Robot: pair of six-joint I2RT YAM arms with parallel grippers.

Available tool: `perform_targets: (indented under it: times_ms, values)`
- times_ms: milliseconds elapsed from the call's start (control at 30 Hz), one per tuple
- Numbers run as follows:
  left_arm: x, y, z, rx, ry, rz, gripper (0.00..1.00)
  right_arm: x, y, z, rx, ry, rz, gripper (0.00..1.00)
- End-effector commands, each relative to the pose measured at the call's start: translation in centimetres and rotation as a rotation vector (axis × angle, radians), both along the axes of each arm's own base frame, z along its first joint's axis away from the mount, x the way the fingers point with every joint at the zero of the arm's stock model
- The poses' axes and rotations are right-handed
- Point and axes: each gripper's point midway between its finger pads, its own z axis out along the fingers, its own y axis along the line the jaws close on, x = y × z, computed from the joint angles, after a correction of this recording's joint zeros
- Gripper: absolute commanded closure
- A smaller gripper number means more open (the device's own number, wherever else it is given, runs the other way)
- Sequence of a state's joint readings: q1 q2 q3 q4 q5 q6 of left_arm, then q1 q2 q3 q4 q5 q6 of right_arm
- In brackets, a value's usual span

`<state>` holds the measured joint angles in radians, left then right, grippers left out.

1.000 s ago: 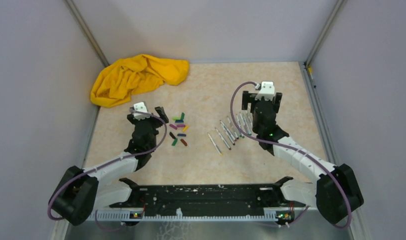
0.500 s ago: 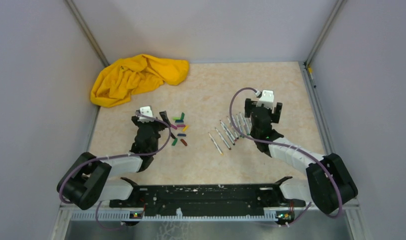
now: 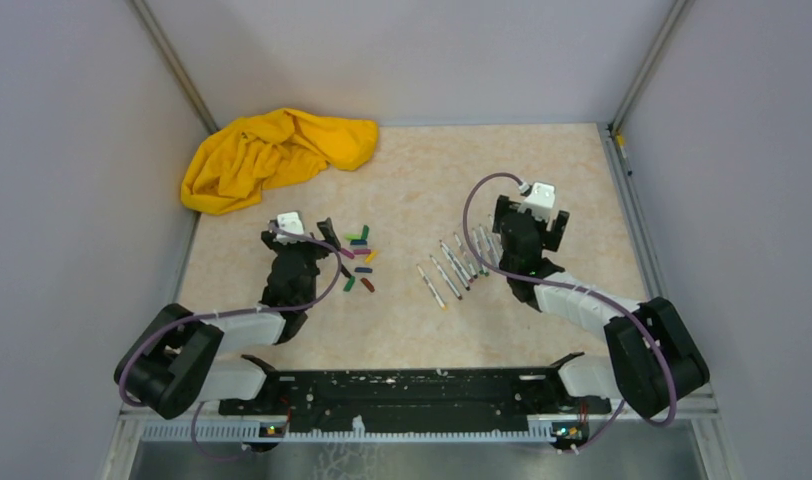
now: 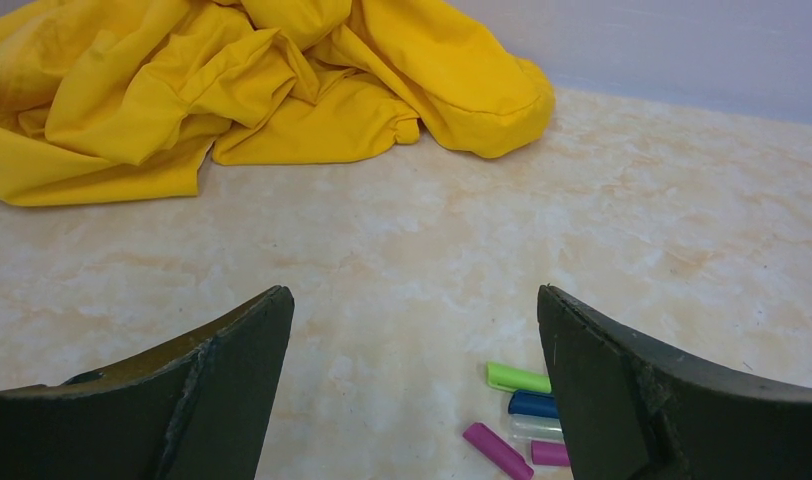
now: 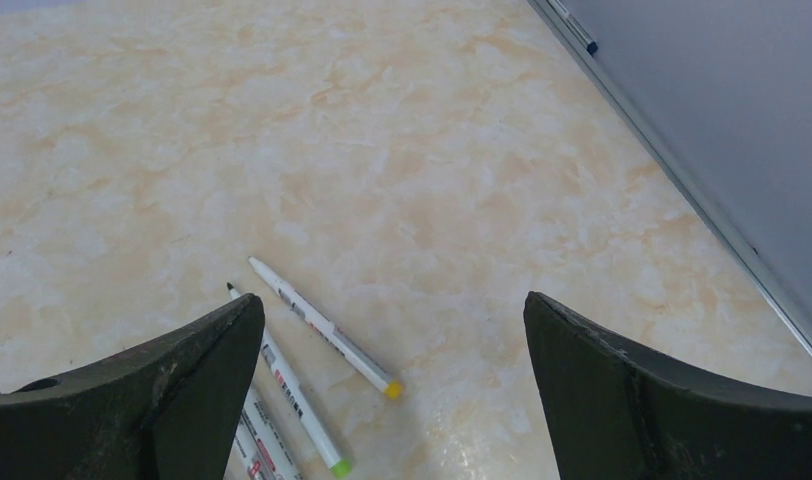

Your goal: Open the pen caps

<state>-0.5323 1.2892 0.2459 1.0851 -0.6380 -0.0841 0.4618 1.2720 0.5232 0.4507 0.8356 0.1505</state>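
Several pen caps (image 3: 358, 258) lie loose in a small cluster on the table, left of centre. In the left wrist view a green cap (image 4: 518, 378), a blue cap (image 4: 535, 403) and a purple cap (image 4: 496, 450) lie beside the right finger. My left gripper (image 3: 300, 232) (image 4: 412, 300) stands open just left of the cluster, holding nothing. Several uncapped pens (image 3: 457, 262) lie in a row right of centre. A yellow-ended pen (image 5: 322, 326) and a green-ended pen (image 5: 287, 385) show by the left finger. My right gripper (image 3: 530, 212) (image 5: 394, 300) is open and empty, right of the pens.
A crumpled yellow cloth (image 3: 272, 155) (image 4: 232, 90) lies in the far left corner. Grey walls enclose the table on three sides, with a metal rail (image 5: 672, 170) along the right wall. The arms' black base bar (image 3: 402, 395) runs along the near edge.
The right arm has drawn back a little toward the near edge and shifted slightly right. Both grippers stayed open, and the caps and pens have not moved.
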Motion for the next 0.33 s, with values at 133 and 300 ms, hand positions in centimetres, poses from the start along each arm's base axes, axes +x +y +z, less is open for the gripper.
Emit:
perform_targets:
  times_ms: [133, 300]
  values:
    - [-0.03, 0.05, 0.37, -0.020, -0.023, 0.004, 0.03, 0.19, -0.65, 0.16, 0.055, -0.045, -0.063, 0.01]
    - [-0.13, 0.11, 0.30, -0.028, -0.023, 0.006, 0.04, 0.22, -0.59, 0.17, 0.065, -0.053, -0.064, 0.01]
